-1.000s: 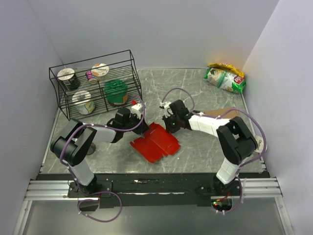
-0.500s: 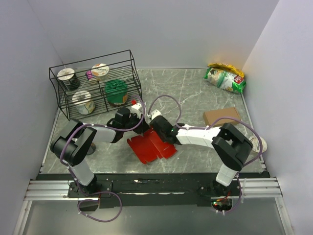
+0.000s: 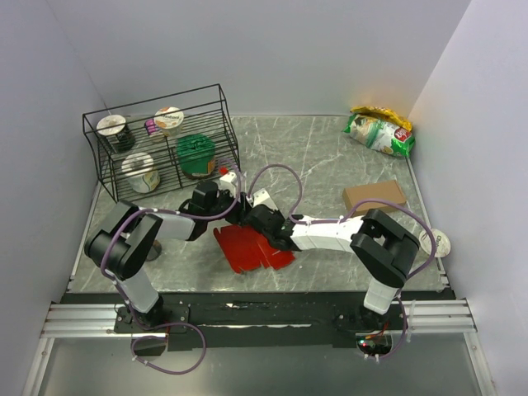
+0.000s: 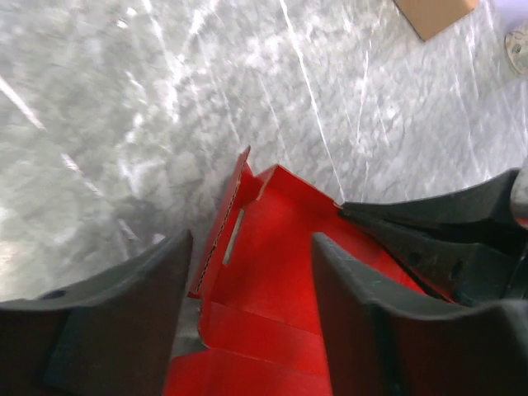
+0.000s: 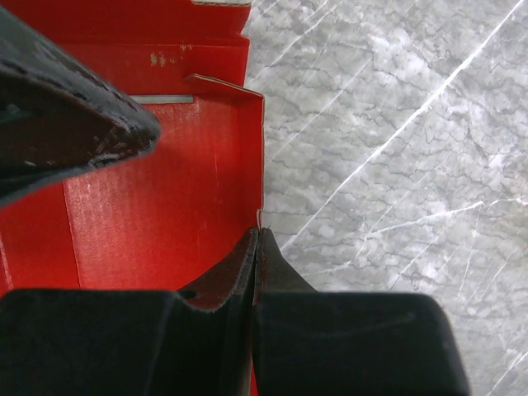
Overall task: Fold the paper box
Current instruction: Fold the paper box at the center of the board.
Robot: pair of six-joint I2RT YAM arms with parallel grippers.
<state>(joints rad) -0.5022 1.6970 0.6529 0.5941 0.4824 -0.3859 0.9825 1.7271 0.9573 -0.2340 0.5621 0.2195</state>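
Where the right pincer (image 5: 257, 241) meets the paper box (image 5: 165, 206), its two fingers are pressed together on the thin edge of a raised red wall, with the card caught between their tips. Just at 11 o'clock of it in the overhead view, the left pincer (image 4: 252, 247) stands with its fingers well apart, straddling an upright slotted flap of the same box. That flap rises close to the finger on the left of the wrist view, and I cannot tell whether they touch. The box lies opened out, its creased panels flat on the grey marbled surface (image 3: 313, 148), a little toward 6 o'clock from the middle, with both pincers at its 12 o'clock edge. A brown cardboard box (image 3: 374, 196) lies flat toward 3 o'clock, well apart. A wire basket (image 3: 153, 101) holding tubs (image 3: 140, 169) sits at 10 o'clock, and a green and yellow snack bag (image 3: 379, 130) lies in the corner at 2 o'clock.
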